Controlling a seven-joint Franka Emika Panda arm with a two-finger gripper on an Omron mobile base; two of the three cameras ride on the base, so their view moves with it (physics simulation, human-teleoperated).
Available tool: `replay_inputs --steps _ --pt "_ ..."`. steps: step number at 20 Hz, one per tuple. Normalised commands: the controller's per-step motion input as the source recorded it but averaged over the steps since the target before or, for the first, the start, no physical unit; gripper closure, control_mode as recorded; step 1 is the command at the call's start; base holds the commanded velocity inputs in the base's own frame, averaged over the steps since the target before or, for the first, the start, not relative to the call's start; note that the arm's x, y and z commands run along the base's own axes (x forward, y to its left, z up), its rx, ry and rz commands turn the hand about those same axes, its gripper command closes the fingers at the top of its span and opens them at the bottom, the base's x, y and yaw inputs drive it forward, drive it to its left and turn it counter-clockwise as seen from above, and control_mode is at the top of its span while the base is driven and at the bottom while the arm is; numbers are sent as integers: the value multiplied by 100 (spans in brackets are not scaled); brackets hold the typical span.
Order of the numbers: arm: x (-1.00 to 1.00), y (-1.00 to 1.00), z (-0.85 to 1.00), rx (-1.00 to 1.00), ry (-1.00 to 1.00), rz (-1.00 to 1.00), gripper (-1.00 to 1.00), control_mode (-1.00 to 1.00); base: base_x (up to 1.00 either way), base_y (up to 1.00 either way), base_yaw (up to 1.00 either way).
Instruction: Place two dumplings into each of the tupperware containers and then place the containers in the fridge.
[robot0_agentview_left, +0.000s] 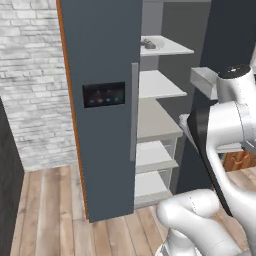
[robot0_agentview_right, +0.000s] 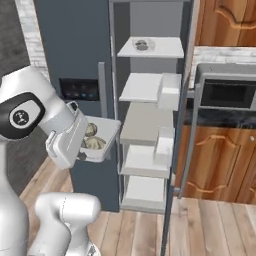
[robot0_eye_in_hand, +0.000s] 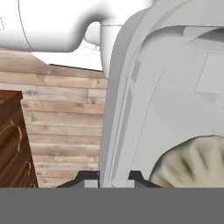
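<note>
Item: tupperware container (robot0_agentview_right: 102, 134), shallow pale tray, held in mid-air in front of the open fridge (robot0_agentview_right: 75, 55), level with its middle shelves and just left of them in the right base view. Contents: two dumplings (robot0_agentview_right: 92, 137), beige with crimped tops, lying side by side inside the tray; in the hand view one dumpling (robot0_eye_in_hand: 192, 164) shows close up against the tray's inner floor. Holder: claw (robot0_eye_in_hand: 114, 177), clenched on the tray's near wall (robot0_eye_in_hand: 118, 109), one dark tip on either side of the rim. Second tupperware container (robot0_agentview_right: 142, 45), with dark rounded lumps inside it, rests on the fridge's top shelf (robot0_agentview_right: 165, 49), also seen in the left base view (robot0_agentview_left: 150, 44). Fridge: slate-grey door (robot0_agentview_left: 100, 60) with a dark panel of blue lights (robot0_agentview_left: 103, 94) and a long vertical handle (robot0_agentview_left: 134, 110); interior open, white shelves stacked from top to floor level; door bins (robot0_agentview_right: 170, 92) at the right edge. Surroundings: wooden plank floor (robot0_agentview_left: 50, 210), white brick wall (robot0_agentview_left: 30, 75) left of the fridge, wooden cabinets (robot0_agentview_right: 220, 160) and a steel oven (robot0_agentview_right: 225, 95) to the right.
</note>
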Motion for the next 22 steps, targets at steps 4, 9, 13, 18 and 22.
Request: replay_inputs --steps 4,9,13,18,22 --pt "0 0 0 0 0 0 100 100 69 -17 0" --pt "0 0 0 0 0 0 100 100 80 5 0" --pt "0 0 0 0 0 0 100 100 77 -3 0" --pt "0 0 0 0 0 0 100 100 36 -46 3" --pt "0 0 0 0 0 0 100 100 14 -40 1"
